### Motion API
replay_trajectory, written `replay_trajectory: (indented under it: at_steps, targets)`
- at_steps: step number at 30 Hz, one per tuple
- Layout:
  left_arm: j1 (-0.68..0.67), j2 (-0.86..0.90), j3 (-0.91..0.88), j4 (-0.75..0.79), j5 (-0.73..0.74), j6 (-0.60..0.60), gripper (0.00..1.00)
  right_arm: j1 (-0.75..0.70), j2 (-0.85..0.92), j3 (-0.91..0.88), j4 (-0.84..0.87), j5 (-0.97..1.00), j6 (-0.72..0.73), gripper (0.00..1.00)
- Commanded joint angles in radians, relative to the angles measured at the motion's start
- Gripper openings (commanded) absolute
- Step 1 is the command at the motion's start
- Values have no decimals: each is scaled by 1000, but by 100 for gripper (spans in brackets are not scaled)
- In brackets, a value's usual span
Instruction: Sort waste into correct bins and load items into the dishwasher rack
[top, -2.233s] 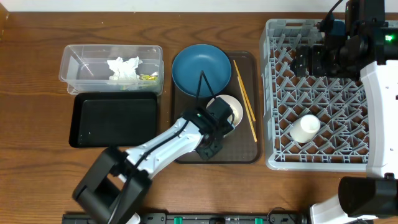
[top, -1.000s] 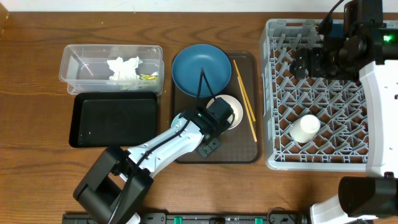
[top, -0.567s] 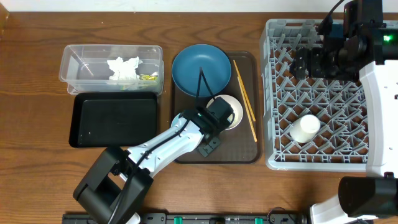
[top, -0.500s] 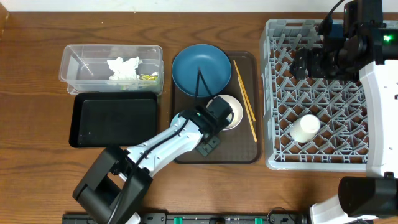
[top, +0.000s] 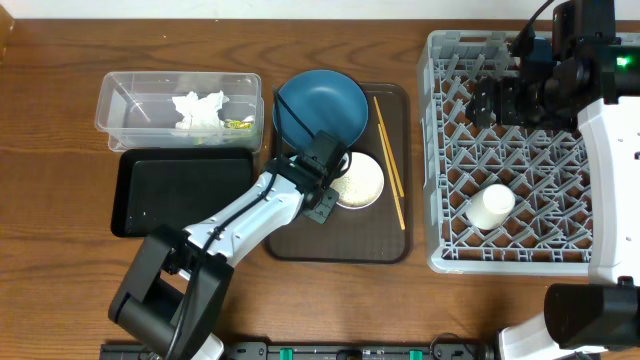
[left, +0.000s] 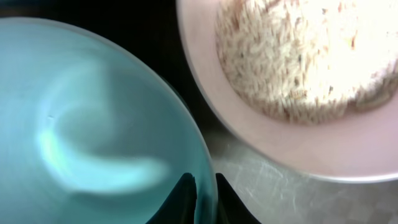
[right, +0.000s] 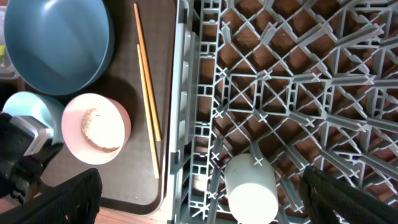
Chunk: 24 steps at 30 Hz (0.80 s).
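My left gripper (top: 316, 170) (left: 204, 182) is shut on the rim of the light-blue bowl (left: 93, 124), which also shows in the right wrist view (right: 31, 109); my arm hides it from overhead. Beside it is the white bowl (top: 358, 181) (left: 261, 140) holding rice (left: 298, 56). The dark-blue plate (top: 322, 105) (right: 59, 43) and the chopsticks (top: 390, 160) (right: 146, 81) lie on the brown tray. My right gripper (top: 497, 100) is open and empty above the back of the grey rack (top: 530, 150). A white cup (top: 492, 207) (right: 252, 186) lies in the rack.
The clear tub (top: 115, 105) at the back left holds crumpled tissue (top: 198, 108) and a yellow wrapper (top: 237, 125). The black tray (top: 185, 190) sits in front of it. The brown tray (top: 340, 240) lies between the bins and the rack.
My left gripper has moved left and toward the back, uncovering the white bowl. The brown tray and what lies on it have slid a little to the left. The right arm has not moved.
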Motion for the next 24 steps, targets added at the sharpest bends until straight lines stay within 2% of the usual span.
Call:
replay_trajectory:
  at_steps: [1,3,5,11,17,20,24]
  targets:
    - [10,-19,22,7,-34,-1,17,10,3,-3,-2,-13,-16,99]
    - [7,-23,32,-4,-32,-2,28,10,3,-3,-2,-12,-15,99]
    - [2,-39,44,-21,-26,-5,36,10,3,-3,-2,-12,-16,99]
    - [-16,-147,70,-46,-26,-5,49,10,3,-3,-2,-12,-16,99]
    - [-58,-266,70,-41,9,9,50,10,3,-3,-2,-13,-15,99]
    - [-109,-251,70,-42,103,126,50,10,3,-3,-2,-13,-15,99]
    - [-179,-174,70,-41,110,241,56,10,3,-3,-2,-19,-15,99]
